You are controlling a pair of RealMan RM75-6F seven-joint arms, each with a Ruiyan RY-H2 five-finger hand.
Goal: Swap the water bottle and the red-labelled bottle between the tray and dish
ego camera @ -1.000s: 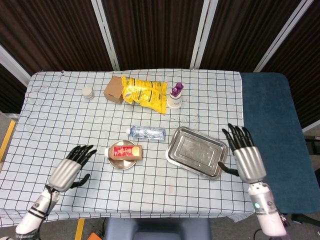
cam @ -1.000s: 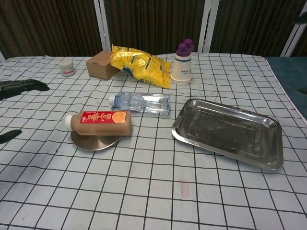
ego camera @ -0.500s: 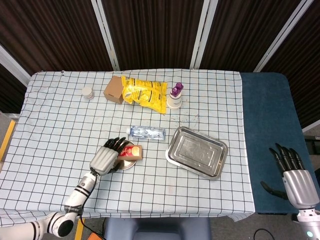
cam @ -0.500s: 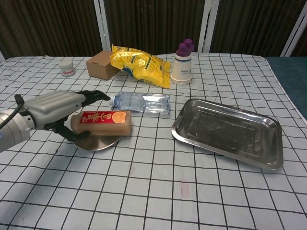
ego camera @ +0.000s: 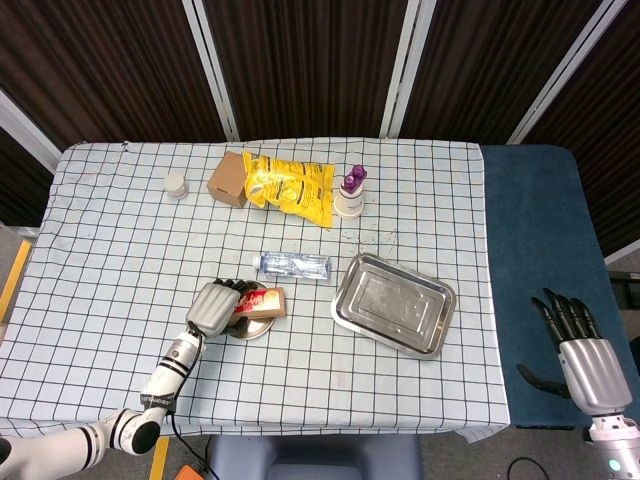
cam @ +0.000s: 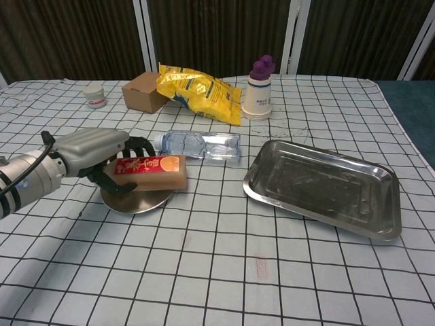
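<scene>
The red-labelled bottle (cam: 151, 171) lies on its side over the small round metal dish (cam: 134, 201), left of centre. My left hand (cam: 92, 151) wraps its fingers around the bottle's cap end and grips it; the cap is hidden. In the head view the same left hand (ego camera: 213, 306) covers the left part of the bottle (ego camera: 262, 300) on the dish (ego camera: 250, 325). The clear water bottle (cam: 200, 145) lies flat on the cloth just behind the dish. The steel tray (cam: 323, 186) stands bare to the right. My right hand (ego camera: 582, 350) hangs open beyond the table's right side.
At the back of the table are a yellow snack bag (cam: 199, 91), a cardboard box (cam: 143, 94), a small white jar (cam: 94, 96) and a white cup with a purple top (cam: 259, 89). A blue surface (ego camera: 535, 250) adjoins the table on the right.
My left hand came in from the front left and closed on the red-labelled bottle's cap end, tilting it slightly. My right hand withdrew from beside the tray to off the table's right side.
</scene>
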